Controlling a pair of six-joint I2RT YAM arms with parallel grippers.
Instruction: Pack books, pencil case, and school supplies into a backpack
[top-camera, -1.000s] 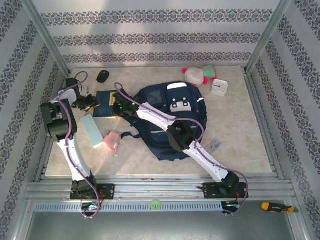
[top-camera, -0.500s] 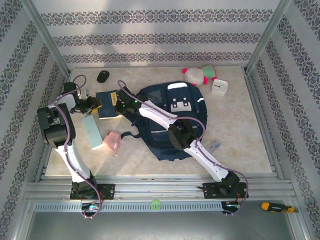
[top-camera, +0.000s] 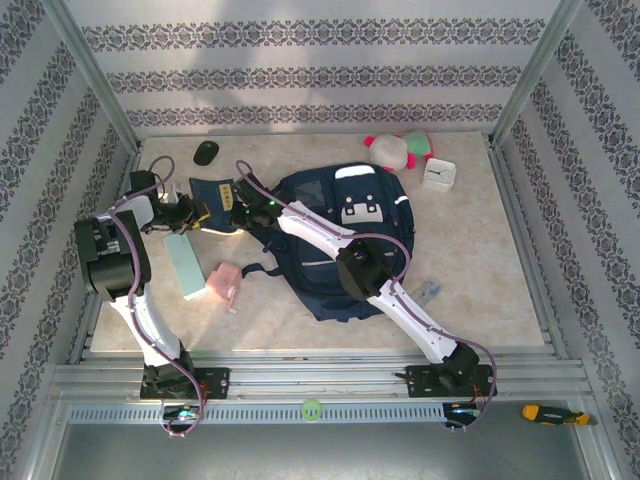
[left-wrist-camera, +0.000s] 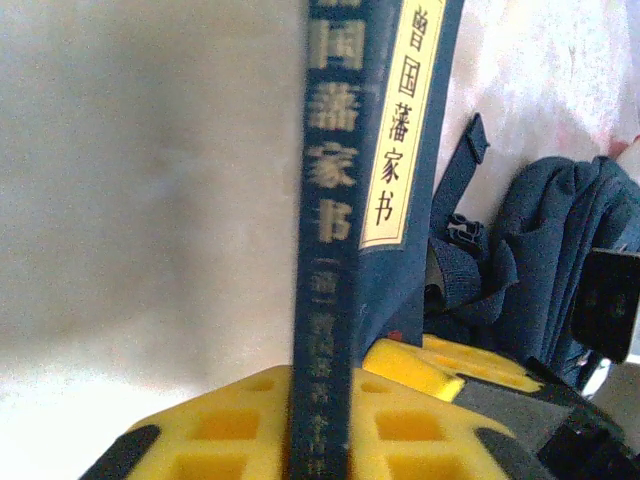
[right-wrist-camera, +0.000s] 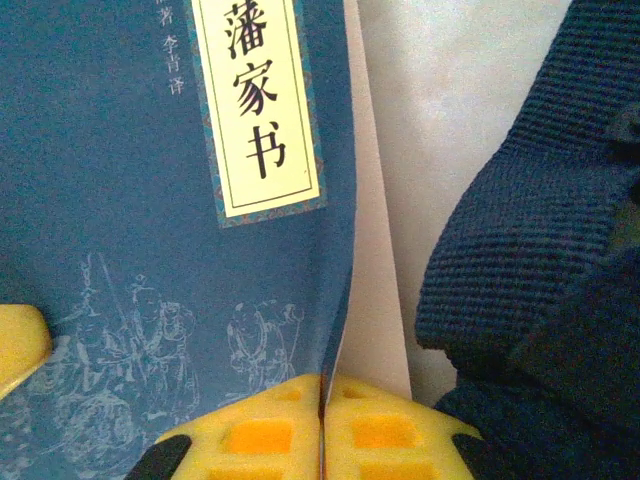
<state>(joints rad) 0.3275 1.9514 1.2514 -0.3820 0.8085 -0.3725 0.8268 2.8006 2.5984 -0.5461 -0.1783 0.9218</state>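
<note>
Book (left-wrist-camera: 322, 300) cover label: 曾国藩家书. Spine, gold lettering: 国藩家书. Smaller print only partly readable.

You have one book (top-camera: 212, 188), one backpack (top-camera: 390, 230), one mouse (top-camera: 206, 152), one plush toy (top-camera: 395, 150) and one clock (top-camera: 439, 175). You can also count one teal oblong (top-camera: 185, 265), one pink piece (top-camera: 224, 282), one clear packet (top-camera: 430, 292) and one screwdriver (top-camera: 545, 413).

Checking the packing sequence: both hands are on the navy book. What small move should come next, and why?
Probably raise the book slightly together and ease it toward the backpack: the left hand clamps its spine, the right hand pinches its cover edge, and it sits outside the backpack.
</note>
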